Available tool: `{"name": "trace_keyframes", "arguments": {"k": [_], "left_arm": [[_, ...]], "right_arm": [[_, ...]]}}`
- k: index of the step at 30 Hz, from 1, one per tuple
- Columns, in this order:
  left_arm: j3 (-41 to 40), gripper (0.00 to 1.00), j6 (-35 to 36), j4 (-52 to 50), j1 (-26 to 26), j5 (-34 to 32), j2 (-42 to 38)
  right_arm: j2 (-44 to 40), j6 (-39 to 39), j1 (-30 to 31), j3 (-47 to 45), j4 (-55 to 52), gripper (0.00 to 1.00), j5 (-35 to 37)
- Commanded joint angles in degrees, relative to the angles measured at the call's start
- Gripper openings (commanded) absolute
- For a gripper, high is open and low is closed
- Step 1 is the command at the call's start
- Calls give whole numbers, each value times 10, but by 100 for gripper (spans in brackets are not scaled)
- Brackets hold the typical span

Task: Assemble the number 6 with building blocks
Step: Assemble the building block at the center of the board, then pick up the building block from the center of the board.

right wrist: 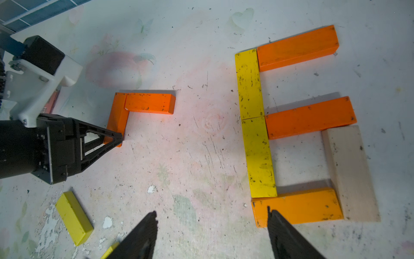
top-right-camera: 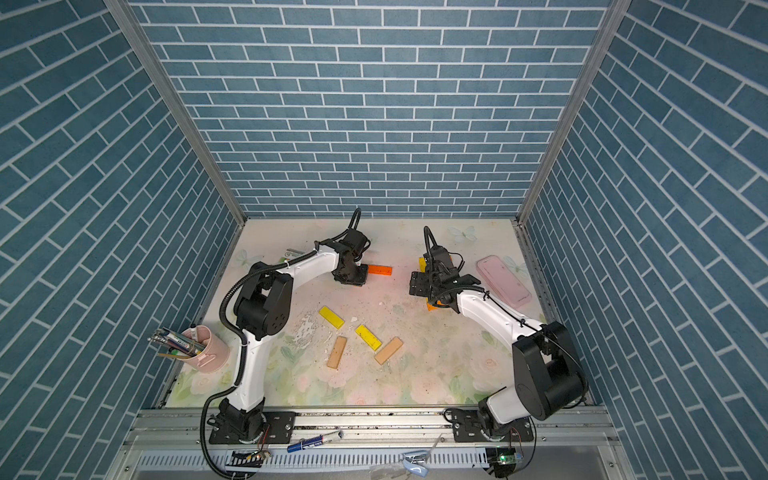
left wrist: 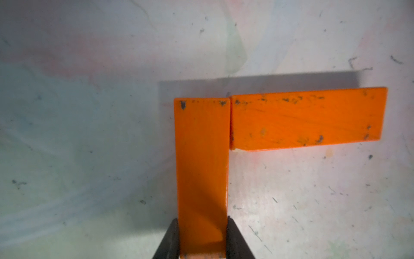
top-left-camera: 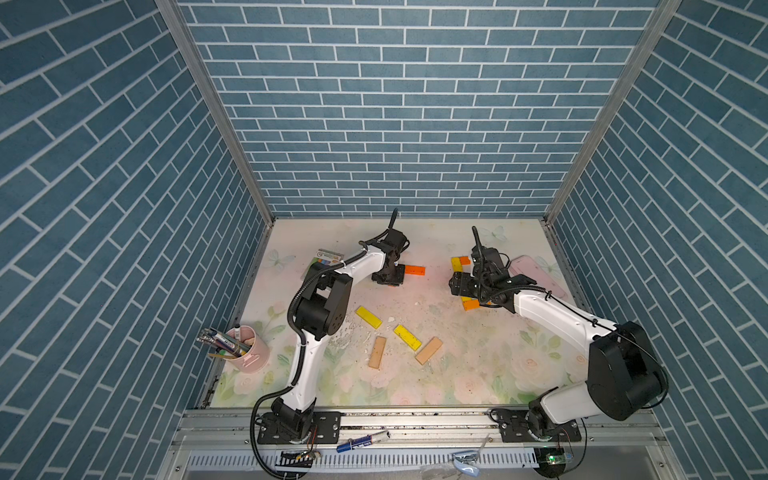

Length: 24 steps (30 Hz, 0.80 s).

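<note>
- In both top views the left gripper (top-left-camera: 390,277) (top-right-camera: 352,276) is right down on the floral mat (top-left-camera: 478,365). The lying orange block (top-left-camera: 414,270) pokes out just beside its tips.
- Same views: the right gripper (top-left-camera: 459,284) (top-right-camera: 419,284) hangs over the six figure (top-left-camera: 457,263) and covers most of it. The pink case (top-left-camera: 538,276) sits near it, on the side away from the left gripper.
- Two loose yellow blocks (top-left-camera: 368,318) (top-left-camera: 407,337) and two tan blocks (top-left-camera: 377,352) (top-left-camera: 429,350) lie well apart from both grippers, back toward the arm bases.
- Left wrist view: the left gripper (left wrist: 202,224) is clamped on the long edges of the held orange block (left wrist: 201,168), which runs straight out from the fingertips. At its far end the lying orange block (left wrist: 307,118) butts against its side at a right angle, touching, so the two make a corner.
- Right wrist view: the right gripper (right wrist: 210,215) has its jaws spread wide with only bare mat between them.
- One fingertip (right wrist: 272,216) overlaps the end of the amber block (right wrist: 298,206); I can't tell whether it touches.
- Ahead of that finger is the six figure: spine yellow blocks (right wrist: 248,85) (right wrist: 259,157) end to end, two orange bars (right wrist: 298,48) (right wrist: 310,117), and a pale block (right wrist: 349,172) closing the loop onto the amber block.
- Off to the other finger's side, the left gripper (right wrist: 116,138) pinches the held orange block (right wrist: 117,116).
</note>
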Motion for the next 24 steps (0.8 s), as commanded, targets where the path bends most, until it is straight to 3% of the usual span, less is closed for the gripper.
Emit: {"name": "trace_keyframes", "arguments": {"k": [1,13,17,24], "left_arm": [[11,35,-13,-18,-3,-1,13],[24,68,-3,-64,9,-21,-76],[-43,73,-14,-58,11,-24,-150],[-234,73,-59,-36,9,-23,-306]], "right_arm": [[-2,-11,-2,-5,2,79,-3],[-15,-23,-1,52,-90,80,38],[-25,-2,8,49,-119,80,37],[-28,-3,84,12,-142,80,45]]}}
